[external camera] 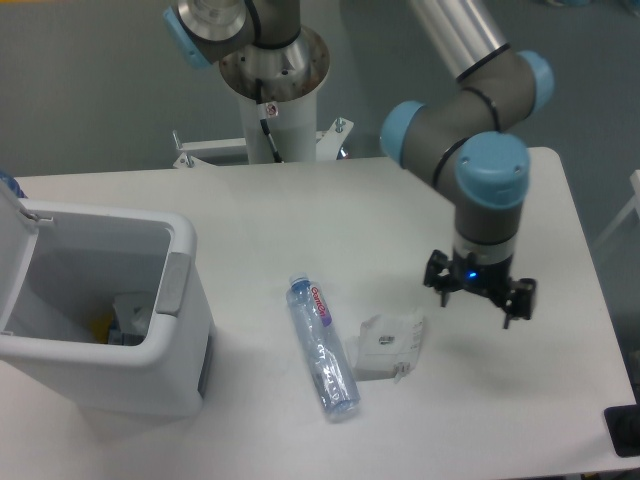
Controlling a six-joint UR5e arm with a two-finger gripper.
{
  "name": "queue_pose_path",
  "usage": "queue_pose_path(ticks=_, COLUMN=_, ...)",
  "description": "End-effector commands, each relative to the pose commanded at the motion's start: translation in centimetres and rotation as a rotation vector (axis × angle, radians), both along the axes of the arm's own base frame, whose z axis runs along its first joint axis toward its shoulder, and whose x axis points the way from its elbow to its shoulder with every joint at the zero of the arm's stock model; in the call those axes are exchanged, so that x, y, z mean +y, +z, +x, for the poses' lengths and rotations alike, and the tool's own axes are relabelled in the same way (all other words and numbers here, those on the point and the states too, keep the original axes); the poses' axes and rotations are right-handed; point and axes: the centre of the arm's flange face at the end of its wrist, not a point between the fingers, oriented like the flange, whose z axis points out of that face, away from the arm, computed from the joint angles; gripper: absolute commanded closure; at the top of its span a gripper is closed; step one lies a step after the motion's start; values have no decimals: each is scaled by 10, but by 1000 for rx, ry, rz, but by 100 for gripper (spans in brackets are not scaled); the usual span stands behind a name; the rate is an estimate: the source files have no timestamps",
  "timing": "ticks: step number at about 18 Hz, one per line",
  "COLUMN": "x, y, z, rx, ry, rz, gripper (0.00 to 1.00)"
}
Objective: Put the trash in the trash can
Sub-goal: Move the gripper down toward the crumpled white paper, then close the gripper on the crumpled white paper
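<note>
White counter [300, 210] fills most of my view, with a grey wall behind and the arm's pedestal [270, 90] at the far edge. My pincer [479, 297] hangs above the counter, pointing down, its jaws spread apart and holding nothing. Just left of it lies the packet [387, 345], crumpled and flat on the surface. I judge it to be very light and soft, so I would pinch it from above across a raised fold near its middle; a shallow grip may slide off. Left of the packet, close but apart, lies the bottle [322, 347], on its side with the blue cap pointing far. It looks empty and thin-walled, so it should be light, liable to roll and to dent under squeeze; I would close across the body near the label. The can [178, 300] stands at the left with its lid [10, 225] swung open and some items already inside. Nothing stands between the trash and the can.
</note>
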Motion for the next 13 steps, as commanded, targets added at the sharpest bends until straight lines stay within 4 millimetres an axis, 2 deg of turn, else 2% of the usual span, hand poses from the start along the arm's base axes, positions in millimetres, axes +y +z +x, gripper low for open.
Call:
queue_pose_path(ticks=2, x=9, y=-10, z=18, rx=-20, ry=-31, rz=-11, gripper=0)
queue_pose_path(ticks=4, x=10, y=-30, z=38, rx=-55, ry=-69, rz=-40, gripper=0)
queue_pose_path(ticks=7, x=14, y=-45, z=47, rx=-75, ry=-108, rz=-60, gripper=0)
queue_pose_path(ticks=8, x=16, y=-49, z=46, rx=-78, ry=-108, rz=-63, gripper=5)
queue_pose_path(ticks=9, x=20, y=-52, z=47, rx=-83, ry=-107, rz=-64, gripper=42)
queue_pose_path(ticks=10, x=23, y=-53, z=50, rx=-83, ry=-115, rz=-65, gripper=84)
queue_pose_path(ticks=11, x=23, y=-52, z=51, rx=-81, ry=-115, rz=-64, gripper=100)
queue_pose_path(ticks=13, x=25, y=-46, z=46, rx=-70, ry=-113, rz=-56, gripper=100)
